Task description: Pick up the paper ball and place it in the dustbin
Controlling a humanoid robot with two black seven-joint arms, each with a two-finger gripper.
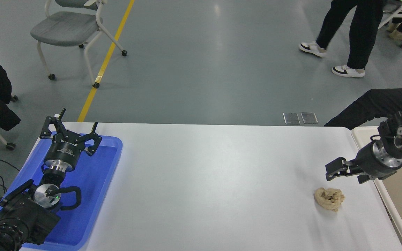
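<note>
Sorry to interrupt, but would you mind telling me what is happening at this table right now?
The robot is going after a paper ball lying on the white table near its right side. The right end effector hangs just above and behind the ball, not touching it, so nothing is picked up yet. The dustbin stands at the table's right edge. The left end effector is parked open over the blue tray. A person's legs show on the floor beyond.
</note>
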